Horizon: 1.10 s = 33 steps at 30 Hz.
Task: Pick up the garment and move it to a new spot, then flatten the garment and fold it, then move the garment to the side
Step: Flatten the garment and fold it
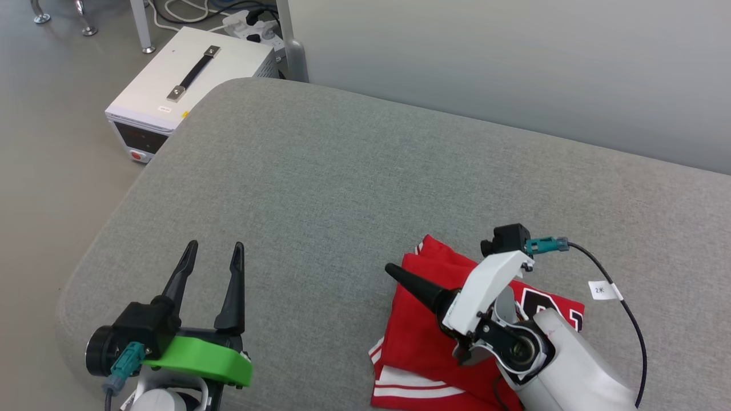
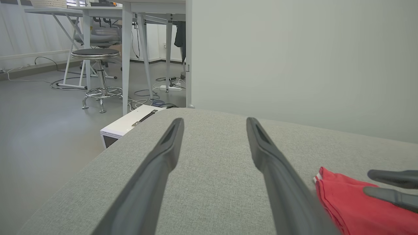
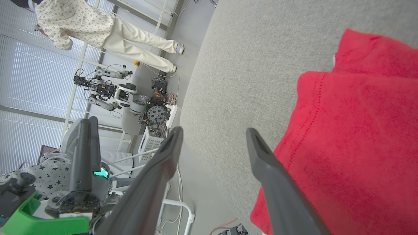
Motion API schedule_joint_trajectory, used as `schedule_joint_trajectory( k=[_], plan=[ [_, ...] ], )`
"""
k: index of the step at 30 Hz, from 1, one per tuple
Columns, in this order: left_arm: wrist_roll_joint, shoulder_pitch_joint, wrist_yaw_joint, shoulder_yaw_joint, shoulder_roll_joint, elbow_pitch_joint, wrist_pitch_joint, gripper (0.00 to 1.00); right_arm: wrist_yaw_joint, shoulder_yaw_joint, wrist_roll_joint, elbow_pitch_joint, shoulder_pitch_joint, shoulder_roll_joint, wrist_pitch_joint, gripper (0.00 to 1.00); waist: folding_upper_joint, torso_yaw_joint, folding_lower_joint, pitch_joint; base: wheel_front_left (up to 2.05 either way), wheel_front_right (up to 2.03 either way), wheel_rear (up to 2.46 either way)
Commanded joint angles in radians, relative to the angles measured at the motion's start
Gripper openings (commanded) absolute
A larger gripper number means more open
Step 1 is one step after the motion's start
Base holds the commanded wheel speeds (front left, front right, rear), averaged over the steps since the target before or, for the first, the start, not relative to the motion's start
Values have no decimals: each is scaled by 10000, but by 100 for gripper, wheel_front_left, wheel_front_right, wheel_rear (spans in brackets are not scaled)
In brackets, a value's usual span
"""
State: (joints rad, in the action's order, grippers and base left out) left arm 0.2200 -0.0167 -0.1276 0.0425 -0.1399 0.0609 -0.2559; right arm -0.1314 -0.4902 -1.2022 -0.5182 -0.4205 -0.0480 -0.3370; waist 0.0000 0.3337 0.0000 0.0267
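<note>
The garment (image 1: pixel 414 337), a red jersey with white-striped trim and black lettering, lies folded into a flat bundle on the grey cushioned surface (image 1: pixel 342 188) at the lower right. My right gripper (image 1: pixel 400 275) hovers over its left part, turned on its side with fingers pointing left; the arm hides part of the lettering. In the right wrist view the right gripper (image 3: pixel 214 130) is open and holds nothing, with the garment (image 3: pixel 352 137) beside its right finger. My left gripper (image 1: pixel 216 245) stands open at the lower left, apart from the cloth. From the left wrist, the garment (image 2: pixel 343 202) shows at the lower right.
A white box with a black handle (image 1: pixel 188 85) stands on the floor past the surface's far-left corner. A pale wall (image 1: pixel 514 57) runs behind the surface. A stool (image 2: pixel 95 54) and table legs stand farther off. A person (image 3: pixel 98 29) walks in the background.
</note>
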Motion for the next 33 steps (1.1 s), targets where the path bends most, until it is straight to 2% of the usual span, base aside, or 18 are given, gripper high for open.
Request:
schedule_joint_trajectory(
  k=[1,4,7,11,16,20,24,28,33],
  plan=[
    [11,52,-31,4,-41,27,-59,100,7,-60,-90,156,-210,-22,108,100,0,-100,0,-105,0,0,0],
    [8,90,-31,17,-74,-5,-59,100,7,40,202,432,-468,-22,446,100,0,-249,0,-204,0,0,0],
    [38,131,-31,54,-93,-63,-59,100,7,455,1605,717,-760,-130,896,100,0,-447,0,-262,0,0,0],
    [153,136,-31,77,-52,-123,-59,100,7,1013,3900,1612,-714,-879,1264,100,0,-751,0,-255,0,0,0],
    [405,91,-31,34,67,-192,-59,100,7,1848,6772,3053,-138,-2151,1769,100,0,-1218,0,-161,0,0,0],
    [514,44,-31,101,82,-216,-59,100,7,2764,7912,4160,650,-2459,2156,100,0,-1601,0,-23,0,0,0],
    [591,-50,-31,149,92,-232,-59,100,7,3669,8635,5160,1665,-2436,2684,100,0,-1889,0,127,0,0,0],
    [648,-93,-31,184,79,-218,-59,100,7,4569,9017,5934,2701,-1973,3347,100,0,-2098,0,204,0,0,0],
    [734,-84,-31,309,32,-177,-59,100,7,5146,9299,6539,3835,-1335,4355,100,0,-2220,0,207,0,0,0]
  ],
)
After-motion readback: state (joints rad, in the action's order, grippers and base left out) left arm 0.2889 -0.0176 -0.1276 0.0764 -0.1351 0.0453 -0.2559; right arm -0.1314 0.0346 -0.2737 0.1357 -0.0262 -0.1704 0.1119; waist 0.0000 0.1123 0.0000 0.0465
